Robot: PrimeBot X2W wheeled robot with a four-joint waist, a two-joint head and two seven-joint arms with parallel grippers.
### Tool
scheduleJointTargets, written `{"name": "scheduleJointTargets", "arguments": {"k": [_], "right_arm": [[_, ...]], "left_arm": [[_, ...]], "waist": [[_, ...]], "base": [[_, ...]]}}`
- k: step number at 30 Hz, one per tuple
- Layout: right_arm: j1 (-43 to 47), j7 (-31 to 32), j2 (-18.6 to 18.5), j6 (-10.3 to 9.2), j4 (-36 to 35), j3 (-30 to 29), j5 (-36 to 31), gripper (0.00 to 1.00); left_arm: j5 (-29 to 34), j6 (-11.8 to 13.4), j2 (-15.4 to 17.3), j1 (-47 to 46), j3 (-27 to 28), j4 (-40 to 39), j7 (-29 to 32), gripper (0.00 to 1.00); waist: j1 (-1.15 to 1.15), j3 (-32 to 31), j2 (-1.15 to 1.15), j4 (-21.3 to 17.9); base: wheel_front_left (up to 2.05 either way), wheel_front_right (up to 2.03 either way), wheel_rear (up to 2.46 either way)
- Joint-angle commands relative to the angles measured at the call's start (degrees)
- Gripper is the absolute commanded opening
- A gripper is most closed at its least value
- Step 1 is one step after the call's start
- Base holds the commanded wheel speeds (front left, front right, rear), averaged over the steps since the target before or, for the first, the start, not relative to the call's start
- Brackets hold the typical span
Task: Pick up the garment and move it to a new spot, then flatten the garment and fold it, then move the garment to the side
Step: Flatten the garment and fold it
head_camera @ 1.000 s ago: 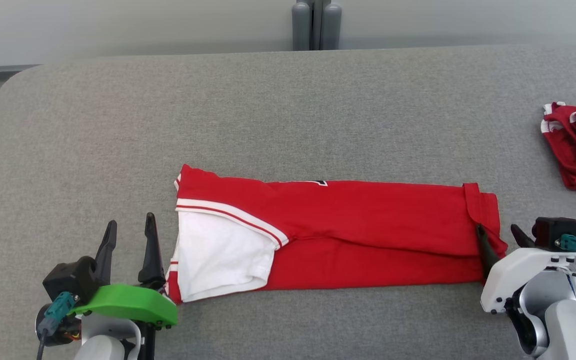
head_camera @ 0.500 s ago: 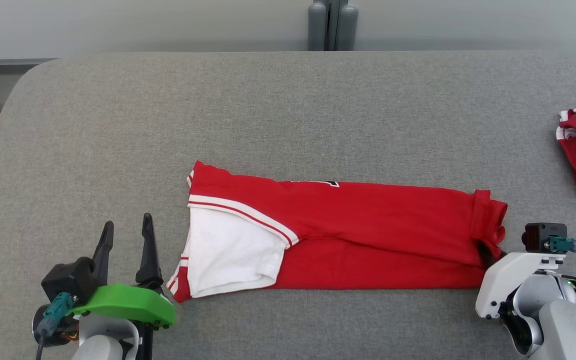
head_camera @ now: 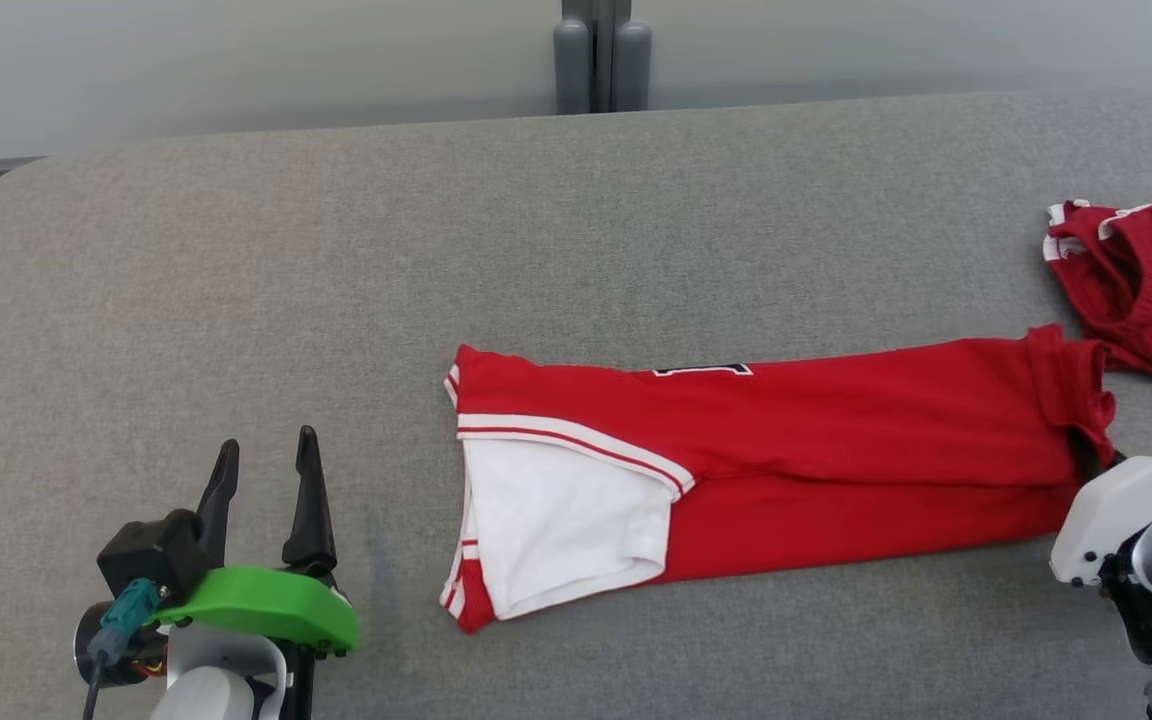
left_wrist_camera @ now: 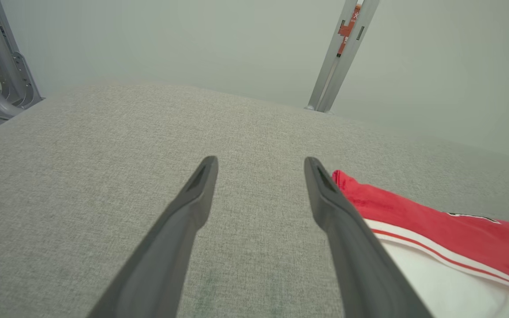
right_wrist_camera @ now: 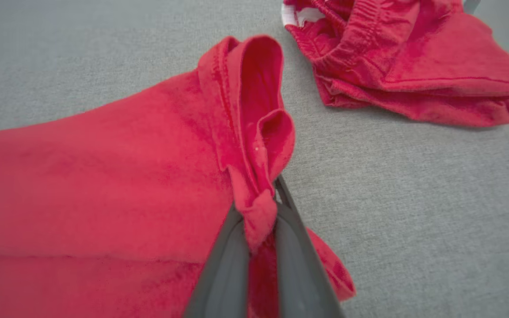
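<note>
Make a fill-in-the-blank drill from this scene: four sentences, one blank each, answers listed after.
1. The right gripper is shut on an edge of the folded shirt, whose main colour is ____.
2. The left gripper holds nothing, and its fingers stand ____ over the grey surface.
3. The sleeve at the shirt's left end is ____.
4. In the head view, a second garment lies crumpled near the shirt's ____ end.
Missing words: red; open; white; right.

Right pincer (head_camera: 1088,462) meets the hem of the red garment (head_camera: 836,440); left pincer (head_camera: 267,440) spread.
</note>
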Motion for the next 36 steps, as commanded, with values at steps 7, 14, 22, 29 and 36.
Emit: {"name": "scheduleJointTargets", "arguments": {"k": [7, 14, 22, 29, 36], "right_arm": [[4.63, 3.28, 1.68, -0.06, -13.25, 2.88, 13.56, 0.0], [7.14, 7.34, 3.88, -0.05, -25.14, 10.34, 19.81, 0.0], [4.27, 7.09, 8.33, -0.05, -23.83, 18.05, 21.82, 0.0], [-0.59, 4.47, 10.54, -0.04, -13.75, 21.92, 22.45, 0.0], [-4.46, 2.85, 11.05, -0.05, -6.04, 25.53, 23.32, 0.0]], "left_arm": [[0.02, -0.21, -0.17, -1.09, -0.73, 0.65, 0.09, 1.0], [-0.09, -0.29, -0.06, -1.38, -1.17, 1.01, 0.19, 1.0], [-0.16, -0.71, -0.51, -1.7, -2.12, 1.4, 0.33, 1.0], [0.02, -1.17, -1.22, -2.01, -3.42, 2.15, 0.32, 1.0], [-0.07, -1.52, -2.09, -2.14, -4.25, 3.31, -0.07, 1.0]], "waist": [[0.0, -0.43, 0.0, -0.25], [0.0, -0.84, 0.0, 2.73], [0.0, -1.29, 0.0, 7.48], [0.0, -1.14, 0.0, 11.67], [0.0, -1.19, 0.0, 14.26]], "base": [[0.0, 0.0, 0.0], [0.0, 0.0, 0.0], [0.0, 0.0, 0.0], [0.0, 0.0, 0.0], [0.0, 0.0, 0.0]]}}
